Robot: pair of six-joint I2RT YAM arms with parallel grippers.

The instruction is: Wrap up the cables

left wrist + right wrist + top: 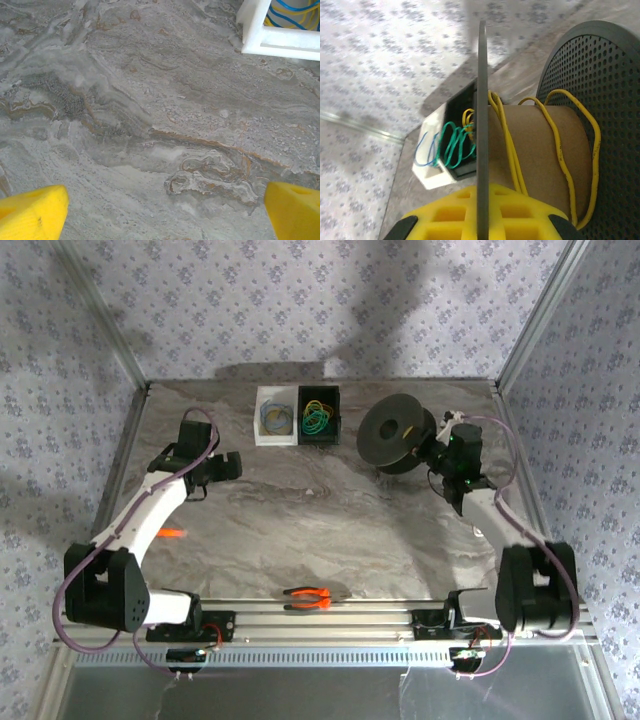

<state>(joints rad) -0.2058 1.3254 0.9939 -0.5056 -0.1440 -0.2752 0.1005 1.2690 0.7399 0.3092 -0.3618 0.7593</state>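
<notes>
Top view: cables (pixel 317 420) lying in trays (pixel 259 415) at 12 o'clock; spool (pixel 395 435) at 2.
Left wrist: left gripper (pixel 165 200) hanging wide open.
Right wrist: yellow cable (pixel 596 147) draping loosely round the spool; right gripper (pixel 485 215) closed on the spool's flange.
Handling: looking light, floppy, springy; guessing pinch one strand.

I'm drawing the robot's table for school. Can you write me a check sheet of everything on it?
Surface: grey marbled table.
Job's things: blue and yellow cables in a white tray; green and yellow cables in a black tray; a yellow cable looped loosely round the dark spool.
Clutter: orange-handled pliers at the near edge; small orange object beside the left arm.
Grippers: left gripper open over bare table; right gripper closed on the spool's flange.
Cables: lilac hoses run along both arms.
Surroundings: patterned walls, metal frame.
</notes>
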